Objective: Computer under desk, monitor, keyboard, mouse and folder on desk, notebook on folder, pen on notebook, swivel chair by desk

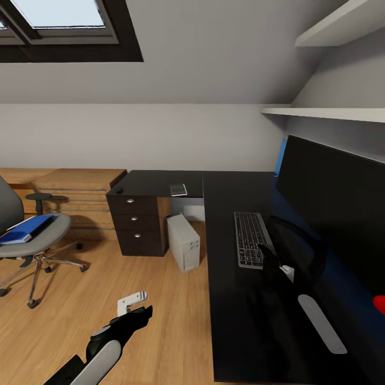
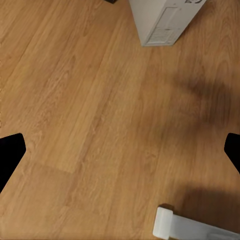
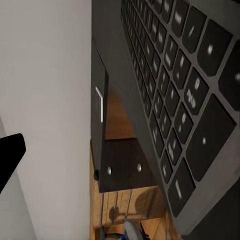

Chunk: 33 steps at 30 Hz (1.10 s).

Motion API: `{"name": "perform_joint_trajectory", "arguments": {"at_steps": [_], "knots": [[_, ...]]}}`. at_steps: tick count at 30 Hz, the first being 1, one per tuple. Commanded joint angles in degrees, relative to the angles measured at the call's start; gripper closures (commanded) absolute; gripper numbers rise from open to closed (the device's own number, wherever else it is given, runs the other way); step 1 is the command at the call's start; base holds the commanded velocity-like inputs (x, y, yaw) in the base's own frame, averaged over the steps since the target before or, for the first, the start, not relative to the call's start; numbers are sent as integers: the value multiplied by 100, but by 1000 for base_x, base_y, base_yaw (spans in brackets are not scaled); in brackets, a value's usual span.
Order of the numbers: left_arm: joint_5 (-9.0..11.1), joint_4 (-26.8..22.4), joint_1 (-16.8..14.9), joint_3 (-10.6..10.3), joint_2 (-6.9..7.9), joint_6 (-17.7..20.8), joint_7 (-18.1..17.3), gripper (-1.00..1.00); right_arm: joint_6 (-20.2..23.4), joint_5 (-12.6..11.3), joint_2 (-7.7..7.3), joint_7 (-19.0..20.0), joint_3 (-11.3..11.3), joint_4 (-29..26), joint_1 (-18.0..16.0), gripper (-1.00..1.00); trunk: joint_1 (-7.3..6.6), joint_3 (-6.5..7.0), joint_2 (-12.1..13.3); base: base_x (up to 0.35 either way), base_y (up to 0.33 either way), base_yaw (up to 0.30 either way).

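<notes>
The left gripper (image 1: 140, 313) hangs over the wood-grain floor (image 2: 90, 115) with fingers spread wide, holding nothing; the right gripper (image 1: 267, 256) rests at the near end of the keyboard (image 1: 250, 238), and whether it is clenched cannot be told. The keyboard, flat with rows of dark keys, lies on the glossy black desk (image 1: 235, 321) beside the monitor (image 1: 331, 208); the light-grey box-shaped computer (image 1: 183, 241) stands on the floor beside the drawers (image 1: 136, 219). The blue folder (image 1: 25, 229) lies on the grey swivel chair (image 1: 37, 238), well apart from the desk. The left wrist view adds the computer's vented panel.
</notes>
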Motion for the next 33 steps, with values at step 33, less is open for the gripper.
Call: {"name": "perform_joint_trajectory", "arguments": {"at_steps": [33], "knots": [[23,-6,-7,-9,5,14,39,-100,4,-38,-4,-31,13,-8,-3,-100,-1,-6,-3,-133,-28,0]]}}
